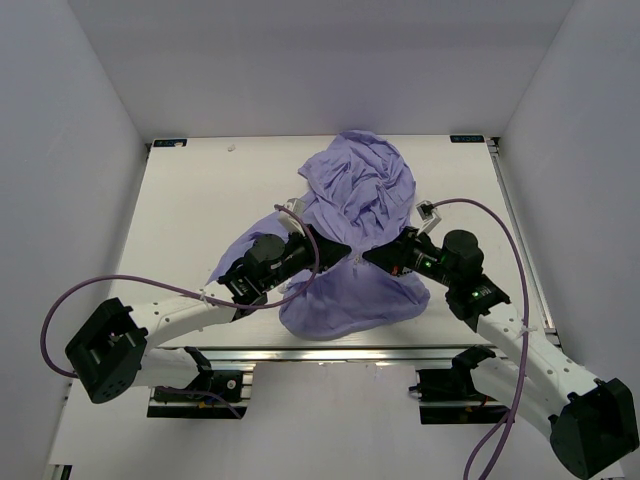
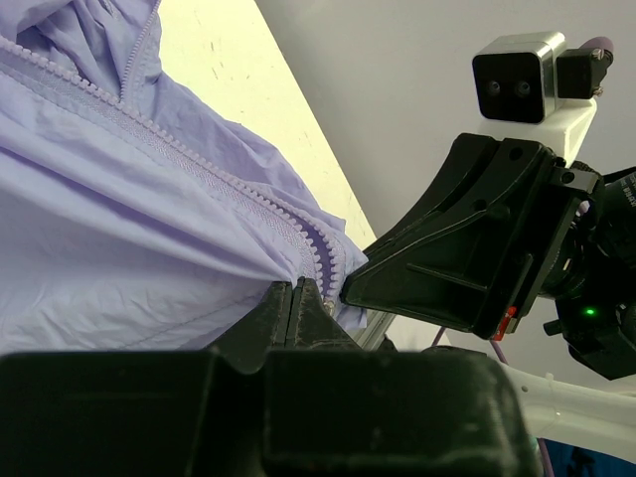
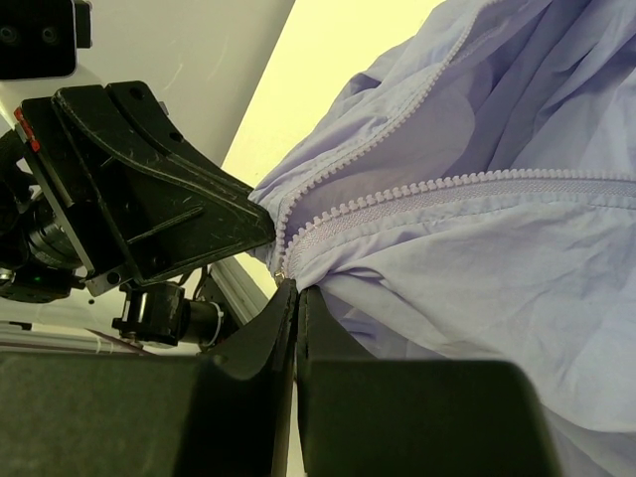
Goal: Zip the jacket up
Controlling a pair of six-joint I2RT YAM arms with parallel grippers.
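Observation:
The lavender jacket [image 1: 360,220] lies bunched up in the middle of the white table. Both grippers meet tip to tip at its near part. My left gripper [image 1: 343,249] is shut on the fabric right beside the lower end of the zipper [image 2: 248,194]; its tips [image 2: 296,288] pinch the cloth just under the teeth. My right gripper [image 1: 369,257] is likewise shut on the jacket [image 3: 497,229] next to the zipper teeth [image 3: 417,194], its tips [image 3: 296,290] below a small metal zipper part [image 3: 280,273]. The two rows of teeth run apart from each other upward.
In the left wrist view the right gripper's black finger [image 2: 457,258] fills the right side, close to my tips. An aluminium rail [image 1: 330,355] runs along the table's near edge. White walls enclose the table [image 1: 200,200] on three sides. Purple cables loop beside both arms.

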